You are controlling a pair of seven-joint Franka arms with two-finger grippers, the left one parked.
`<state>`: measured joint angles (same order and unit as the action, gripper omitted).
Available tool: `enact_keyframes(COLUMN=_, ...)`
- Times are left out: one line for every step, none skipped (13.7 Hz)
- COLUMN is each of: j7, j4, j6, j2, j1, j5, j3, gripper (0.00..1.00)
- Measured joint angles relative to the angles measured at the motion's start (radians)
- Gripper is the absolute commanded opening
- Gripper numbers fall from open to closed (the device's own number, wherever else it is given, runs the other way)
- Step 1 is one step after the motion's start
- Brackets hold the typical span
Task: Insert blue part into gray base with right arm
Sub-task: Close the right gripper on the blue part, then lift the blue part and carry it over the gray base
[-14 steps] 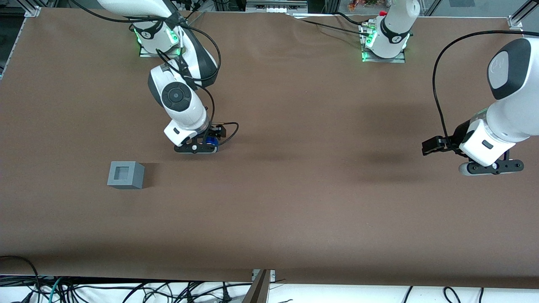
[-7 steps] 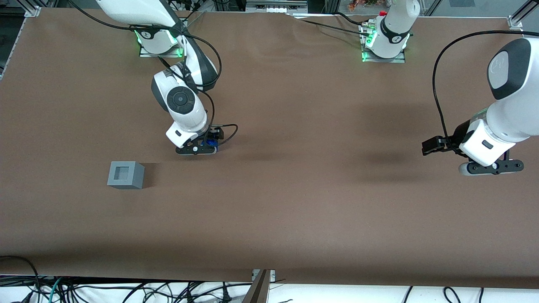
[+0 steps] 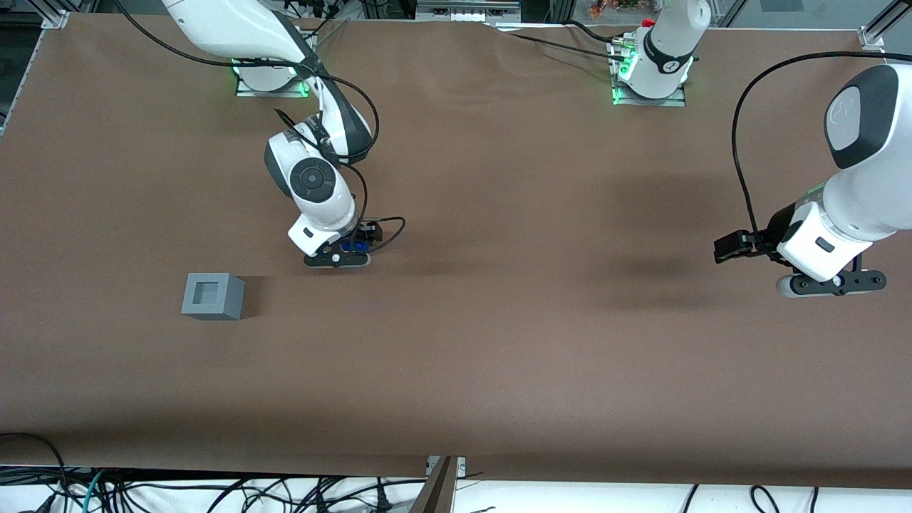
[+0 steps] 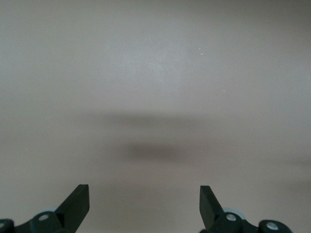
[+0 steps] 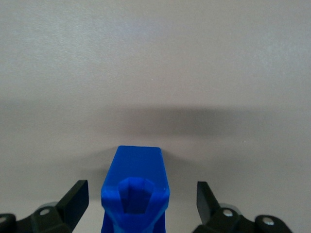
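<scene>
Gripper (image 3: 337,258) left of frame centre, fingers spread wide, straddles the blue part (image 5: 135,191) without touching it, I judge; the gray base (image 3: 212,296) sits lower left.

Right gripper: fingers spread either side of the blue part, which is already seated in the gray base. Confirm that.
Not seated. The gripper is open around the blue part, as the right wrist view shows, but the front view shows the gray base apart from them, its recess empty, nearer the camera.
</scene>
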<state>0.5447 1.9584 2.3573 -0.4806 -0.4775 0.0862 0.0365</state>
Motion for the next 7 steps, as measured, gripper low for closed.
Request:
enact_keyframes(j7=0.02, j4=0.0, j6=0.0, j2=-0.001, j1=0.0, j5=0.0, j3=0.0, gripper=0.97)
enact_keyframes(j7=0.035, j4=0.0, j6=0.0, j2=0.0, j1=0.0, j5=0.0, j3=0.0, gripper=0.94)
enact_keyframes(j7=0.043, j4=0.0, j6=0.0, j2=-0.001, j1=0.0, j5=0.0, j3=0.0, gripper=0.9)
enact_keyframes(j7=0.045, j4=0.0, j6=0.001, j2=-0.001, j1=0.0, j5=0.0, j3=0.0, gripper=0.9)
enact_keyframes(j7=0.048, j4=0.0, j6=0.006, j2=-0.001, j1=0.0, j5=0.0, j3=0.0, gripper=0.9)
enact_keyframes(j7=0.05, j4=0.0, j6=0.018, j2=-0.002, j1=0.0, j5=0.0, j3=0.0, gripper=0.9)
enact_keyframes(j7=0.052, j4=0.0, j6=0.03, j2=-0.003, j1=0.0, j5=0.0, j3=0.0, gripper=0.9)
